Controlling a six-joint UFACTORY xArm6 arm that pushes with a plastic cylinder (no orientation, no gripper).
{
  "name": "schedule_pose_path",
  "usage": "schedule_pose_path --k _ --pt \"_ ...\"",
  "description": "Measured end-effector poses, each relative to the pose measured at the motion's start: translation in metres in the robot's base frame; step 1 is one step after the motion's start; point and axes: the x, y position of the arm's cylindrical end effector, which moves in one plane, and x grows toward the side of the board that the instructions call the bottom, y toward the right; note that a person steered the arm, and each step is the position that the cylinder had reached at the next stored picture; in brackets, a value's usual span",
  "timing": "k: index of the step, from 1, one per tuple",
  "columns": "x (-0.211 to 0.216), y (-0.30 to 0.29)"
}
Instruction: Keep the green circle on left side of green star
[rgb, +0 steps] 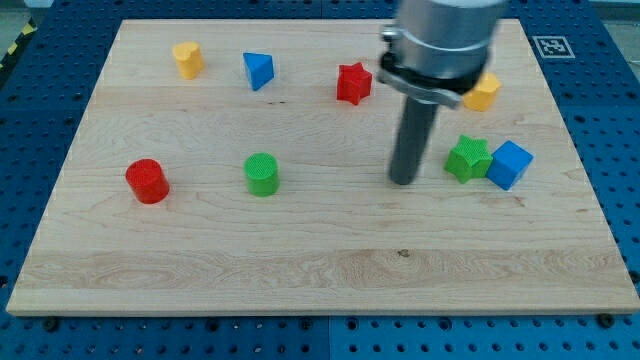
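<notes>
The green circle (261, 173) stands on the wooden board at the middle left. The green star (467, 158) lies at the view's right, touching a blue cube (510, 164) on its right side. My tip (404, 181) rests on the board between the two green blocks, just left of the green star with a small gap, and far to the right of the green circle. The green circle is to the left of the green star.
A red cylinder (147, 180) stands at the left. A yellow block (187, 58), a blue triangle (258, 70) and a red star (353, 83) lie along the top. Another yellow block (484, 92) is partly hidden behind the arm. The wooden board (300, 270) ends at all sides.
</notes>
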Motion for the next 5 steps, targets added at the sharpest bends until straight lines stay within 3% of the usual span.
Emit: schedule_pose_path --k 2,3,4,5 --pt "-0.057 -0.137" --pt "-0.044 -0.209" --pt "-0.002 -0.239" --pt "0.013 -0.196"
